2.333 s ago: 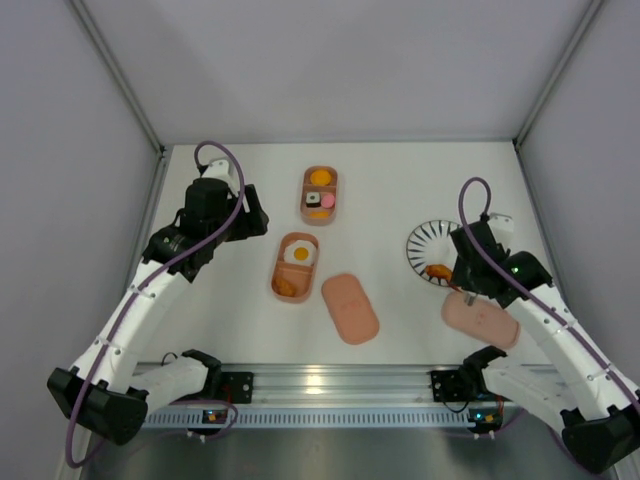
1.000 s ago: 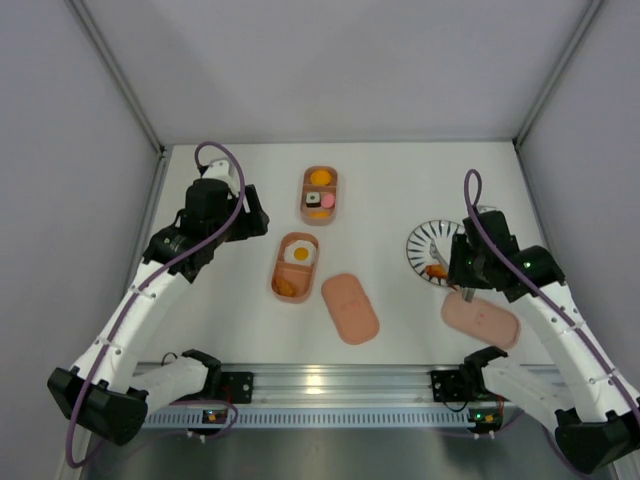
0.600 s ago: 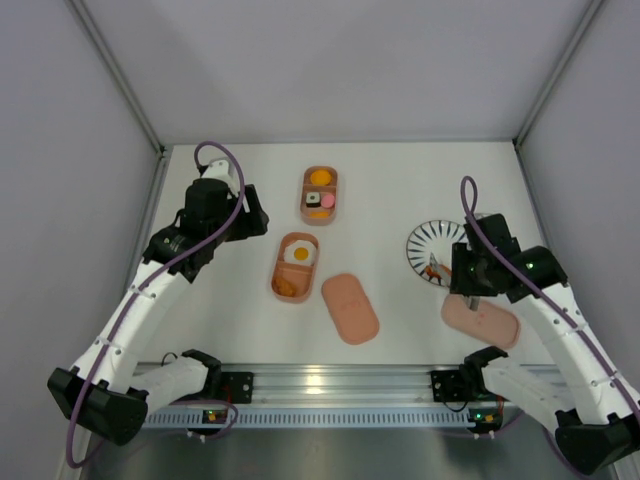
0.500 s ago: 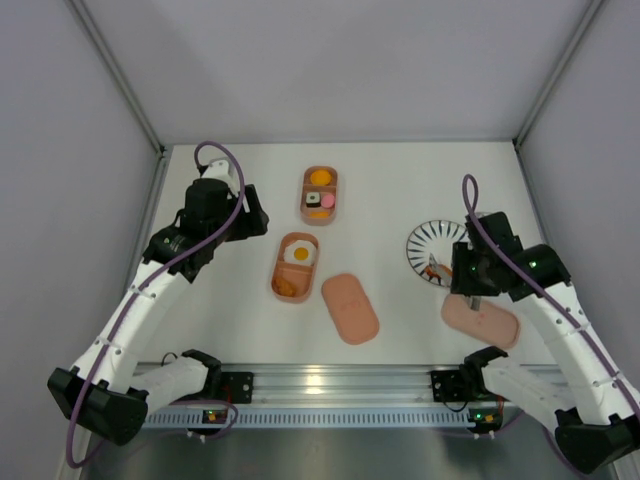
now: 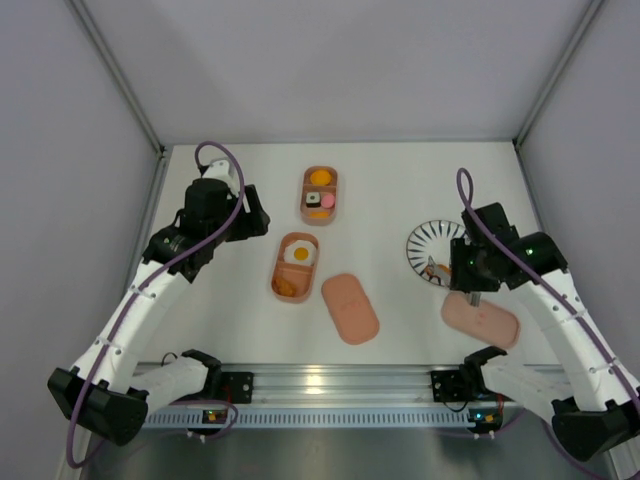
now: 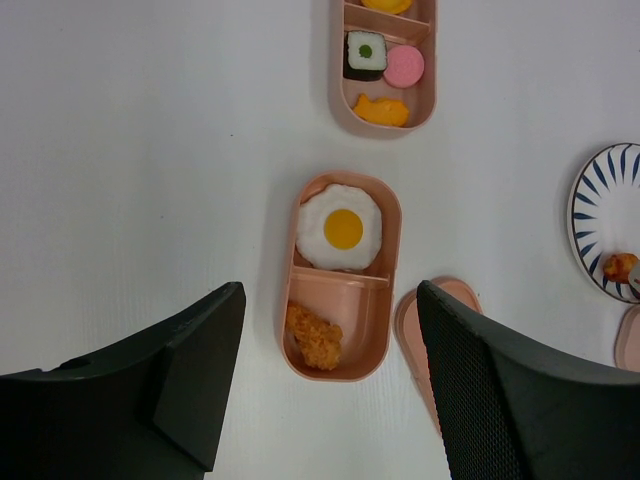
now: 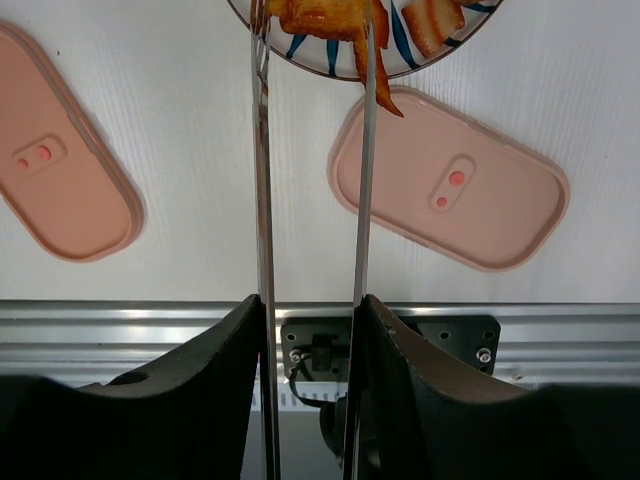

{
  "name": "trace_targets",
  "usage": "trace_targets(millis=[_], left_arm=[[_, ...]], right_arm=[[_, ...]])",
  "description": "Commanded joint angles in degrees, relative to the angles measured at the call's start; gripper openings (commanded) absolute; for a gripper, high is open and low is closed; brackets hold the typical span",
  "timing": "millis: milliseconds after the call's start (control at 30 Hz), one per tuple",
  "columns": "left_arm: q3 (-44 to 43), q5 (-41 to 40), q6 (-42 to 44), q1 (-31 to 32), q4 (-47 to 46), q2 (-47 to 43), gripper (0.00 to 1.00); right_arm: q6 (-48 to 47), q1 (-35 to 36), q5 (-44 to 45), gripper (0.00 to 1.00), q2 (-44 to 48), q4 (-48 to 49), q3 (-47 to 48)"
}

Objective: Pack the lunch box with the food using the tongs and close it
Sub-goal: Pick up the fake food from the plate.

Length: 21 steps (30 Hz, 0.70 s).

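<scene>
Tongs [image 7: 262, 200] are clamped in my right pincer [image 7: 312, 325], their tips either side of a fried orange piece [image 7: 318, 14] on the striped plate [image 5: 424, 242]. My left pincer [image 6: 330, 300] hangs with fingers apart to the left of the pink lunch box tray [image 6: 352, 298] (fried egg [image 6: 341, 227] inside); both flat lids [image 7: 450, 180] lie on the bench [image 6: 150, 150].

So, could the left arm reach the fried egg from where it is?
Probably yes. The left fingers, open, are up and to the left of the tray that holds the fried egg, and nothing lies between them.
</scene>
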State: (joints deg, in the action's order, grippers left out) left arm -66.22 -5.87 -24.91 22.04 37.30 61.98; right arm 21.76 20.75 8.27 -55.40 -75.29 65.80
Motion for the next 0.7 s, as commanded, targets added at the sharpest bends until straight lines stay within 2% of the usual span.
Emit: trace_targets(millis=[0,667], left_arm=[[-0.8,0.9,0.6,-0.5,-2.1,-1.8,0.75],[-0.7,2.4,0.6,-1.0,-2.9,-1.5,0.75]], right_arm=[[-0.8,-0.8,-0.1,0.43,-0.7,-3.3,2.3],[-0.8,0.4,1.3,0.43,-4.3,-2.4,1.6]])
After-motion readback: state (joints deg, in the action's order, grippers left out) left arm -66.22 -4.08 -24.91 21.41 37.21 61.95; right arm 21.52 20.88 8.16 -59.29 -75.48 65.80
